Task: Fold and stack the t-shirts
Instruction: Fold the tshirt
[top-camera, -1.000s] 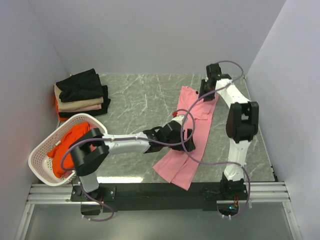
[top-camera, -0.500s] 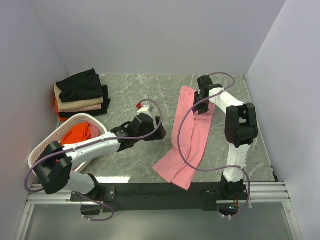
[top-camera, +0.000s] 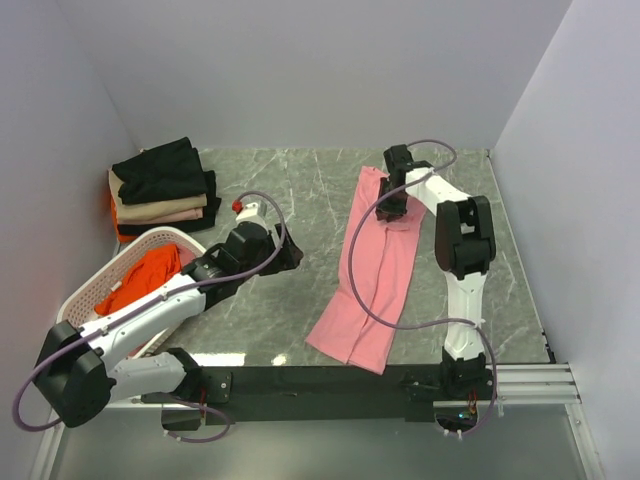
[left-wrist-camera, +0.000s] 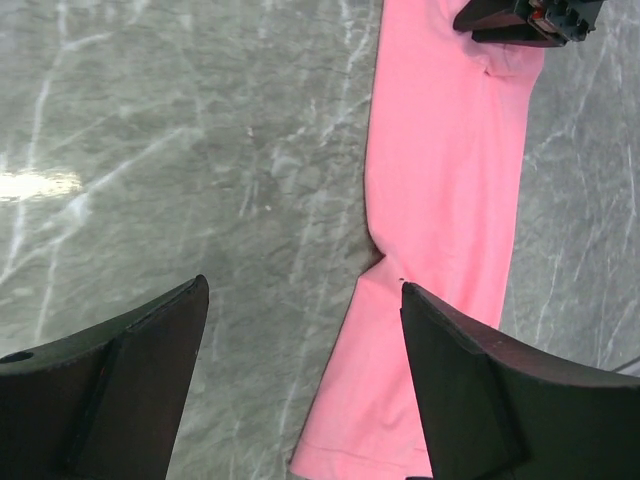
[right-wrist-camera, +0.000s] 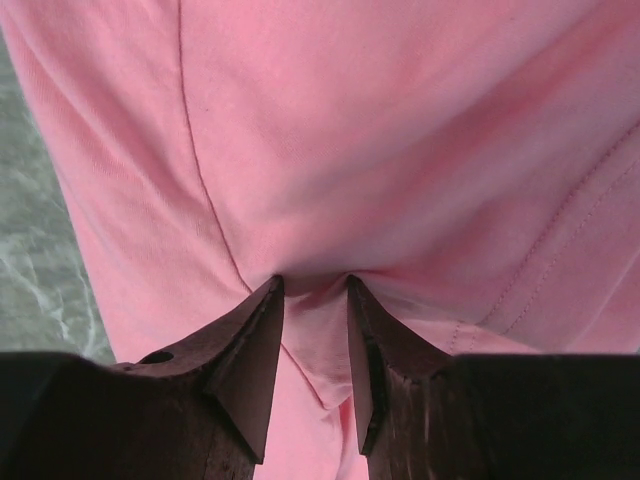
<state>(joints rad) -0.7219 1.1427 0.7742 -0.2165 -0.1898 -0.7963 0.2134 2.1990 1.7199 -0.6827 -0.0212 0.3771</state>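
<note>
One light pink t-shirt (top-camera: 372, 262) is lying on the table (top-camera: 270, 190) as a long narrow strip, toward three o'clock from the middle. Its length is running from twelve o'clock down toward six, and the near end is drifting toward seven. Our right hand (top-camera: 392, 208) is pressing on the twelve o'clock end, fingers drawn almost together and nipping a small ridge of cloth, with creases fanning out from the pinch. Our left hand (top-camera: 288, 254) is hovering over bare table at nine o'clock of the strip, well apart from it, fingers spread wide and holding nothing. We are judging the cloth to be light, thin and limp, so it is likely going to sag, drag and slide on the smooth table rather than hold any shape. A shallow pinch is risking only the top layer. We are reckoning the best holds to be the two corners of one short end, every layer taken, one hand on each. A pile of folded shirts (top-camera: 163, 188), black on top, is sitting at ten o'clock, and an orange-red shirt (top-camera: 140, 283) is waiting in the white basket (top-camera: 75, 300) at eight o'clock.
</note>
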